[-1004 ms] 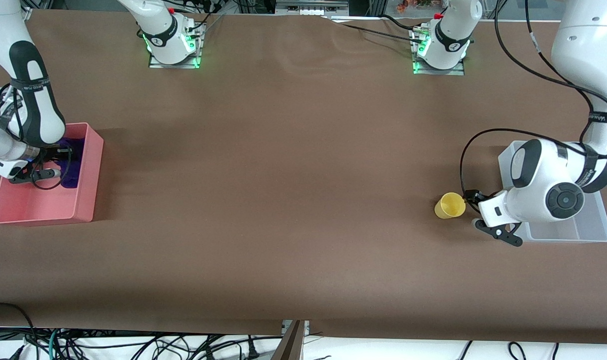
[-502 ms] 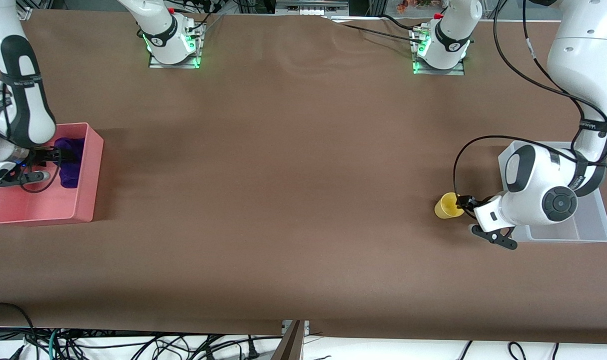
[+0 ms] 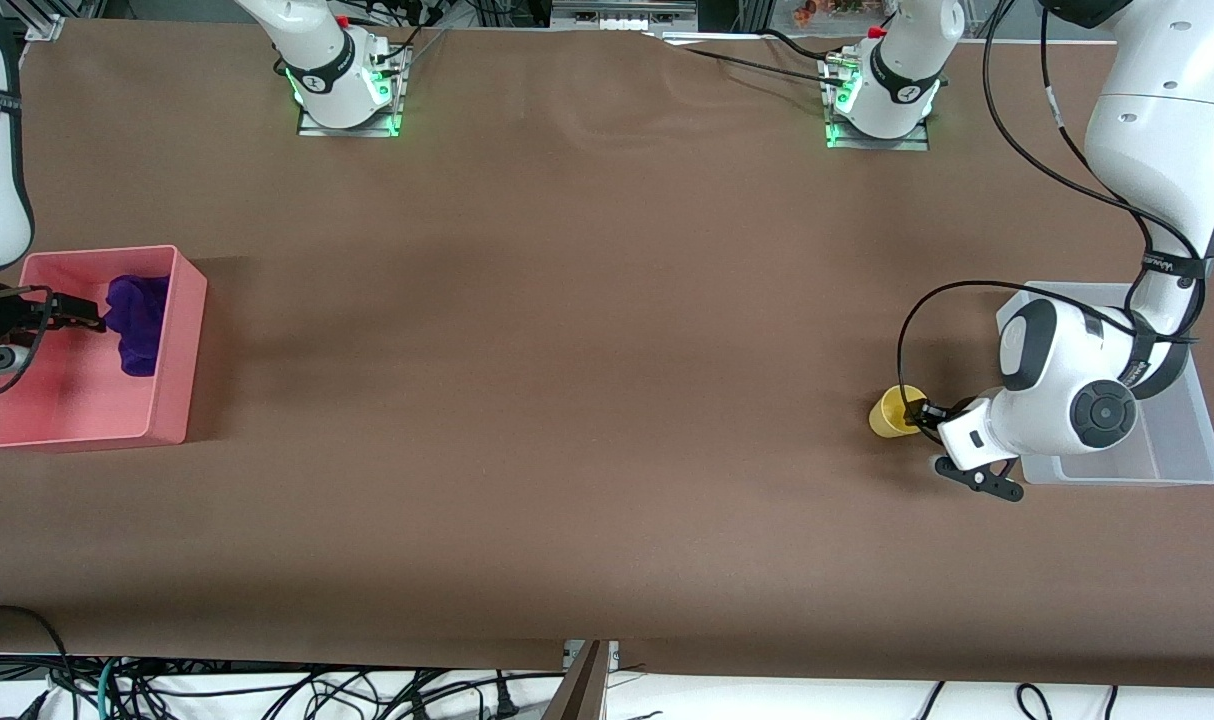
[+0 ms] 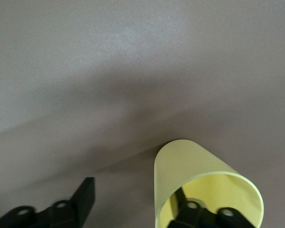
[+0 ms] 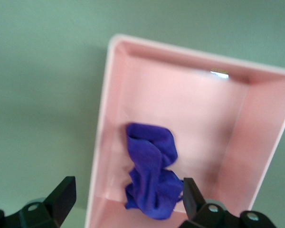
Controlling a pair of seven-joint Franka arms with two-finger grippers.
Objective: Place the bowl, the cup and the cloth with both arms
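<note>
Risen since a second ago: right gripper (image 3: 52, 310), then low in the pink bin (image 3: 172, 345) and covering part of the purple cloth (image 3: 137, 322), now lifted and drawn toward the right arm's end of the table, hanging over the bin with the cloth uncovered. Shifted too: left gripper (image 3: 925, 425), with its wrist swung slightly nearer the front camera and pressed closer on the yellow cup (image 3: 893, 410).

Right arm bent down steeply from the table's end, forearm upright, wrist turned so the fingers point down over the bin. Fingers (image 5: 61, 195) spread wide apart, nothing between them, cloth (image 5: 152, 171) lying bunched on the bin floor (image 5: 199, 118) directly below, against the wall toward the table's middle.

Left arm folded over the clear plastic tray (image 3: 1192, 465), elbow high, wrist low, gripper pointing down just past the tray's edge. Cup (image 4: 199, 180) standing upright on the brown table (image 3: 587, 350) just beside the tray, mouth toward the gripper. One finger (image 4: 197, 213) inside the cup's mouth, the other (image 4: 80, 199) outside and well clear of the wall, so parted, not clamped.

Counted: two arms, two grippers, one cup, one cloth, one pink bin, one clear tray. Bowl not seen in any view.
</note>
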